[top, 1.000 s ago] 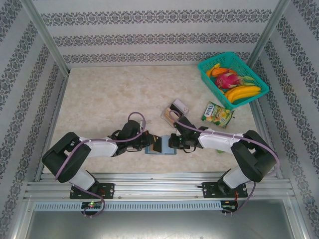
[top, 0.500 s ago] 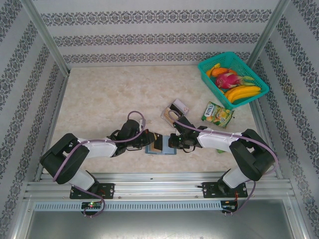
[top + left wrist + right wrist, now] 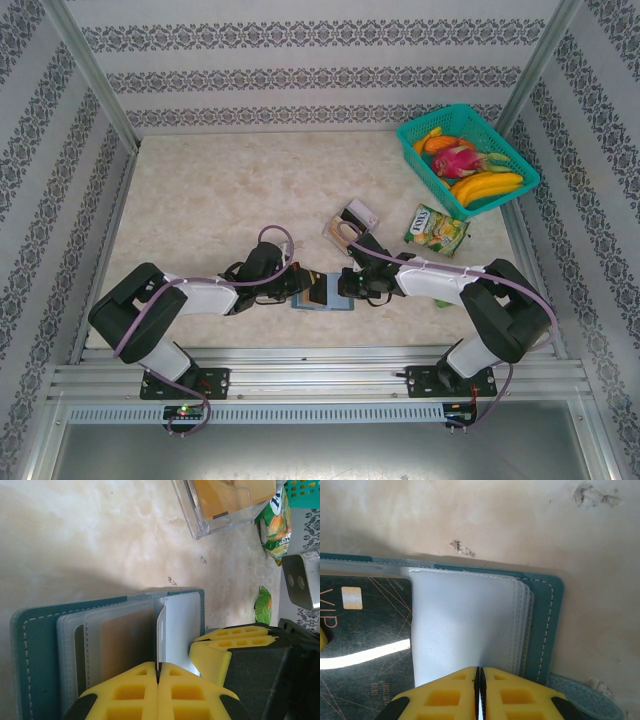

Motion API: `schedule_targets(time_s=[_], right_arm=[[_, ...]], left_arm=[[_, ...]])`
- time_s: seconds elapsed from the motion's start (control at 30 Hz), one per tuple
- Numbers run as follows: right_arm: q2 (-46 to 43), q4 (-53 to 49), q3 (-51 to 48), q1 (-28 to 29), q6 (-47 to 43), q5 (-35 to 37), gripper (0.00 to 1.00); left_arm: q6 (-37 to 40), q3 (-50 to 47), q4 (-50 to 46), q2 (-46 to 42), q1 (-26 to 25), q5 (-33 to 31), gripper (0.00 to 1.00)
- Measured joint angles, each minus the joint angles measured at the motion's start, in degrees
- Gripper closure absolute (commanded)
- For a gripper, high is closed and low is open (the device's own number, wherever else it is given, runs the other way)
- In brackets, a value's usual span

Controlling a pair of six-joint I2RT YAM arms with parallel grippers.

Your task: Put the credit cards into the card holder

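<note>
Change: since a second ago we see only the left arm's elbow shift a touch; both grippers stay met over the wallet.
Left gripper point(image 3: 306, 287): reaches in from 9 o'clock, jaws pressed together on the black card point(image 3: 365, 630) (from its own wrist the card is just a pale sliver, edge-on).
Card holder point(image 3: 325, 306): lies open at 6 o'clock on the table, by the front edge, its clear sleeves fanned. One sleeve holds a tan card point(image 3: 125, 645).
Right gripper point(image 3: 479, 672): reaches in from 3 o'clock, jaws closed on the edge of a clear sleeve.
Clear tray point(image 3: 187, 510): at 1 o'clock from the wallet, with a gold card point(image 3: 230, 495) inside.
Snack packet point(image 3: 436, 230): at 3 o'clock from the tray.
Basket point(image 3: 434, 116): in the 2 o'clock corner, holding fruit.
</note>
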Motion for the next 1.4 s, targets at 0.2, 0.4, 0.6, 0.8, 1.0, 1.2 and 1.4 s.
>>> schedule_targets(time_s=[0.2,0.4,0.6,0.8,1.0,1.2,1.4], right_arm=[[0.1,-0.3,0.2,0.0,0.0,0.0,0.87],[0.1,-0.3,0.2,0.0,0.0,0.2,0.86],[0.1,-0.3,0.2,0.0,0.0,0.2,0.86],[0.1,-0.3,0.2,0.0,0.0,0.3,0.86],[0.1,-0.3,0.2,0.0,0.0,0.3,0.85],[0.1,-0.3,0.3,0.0,0.0,0.4,0.85],[0.1,-0.3,0.3,0.0,0.0,0.4,0.85]], left_arm=[[0.4,0.7,0.0,1.4,-0.8,-0.2,1.0],[1.1,1.6,0.0,2.2,-1.5,-0.9,1.0],[1.0,1.6,-0.8,1.6,-1.8,-1.8,1.0],[-1.6,1.7,-4.6,-0.9,-2.5,-4.2,1.0],[-2.4,1.9,-4.5,0.1,-2.6,-4.0,1.0],[-3.1,2.6,-3.9,1.8,-2.6,-3.9,1.0],[-4.7,2.1,-4.0,0.5,-2.7,-4.6,1.0]])
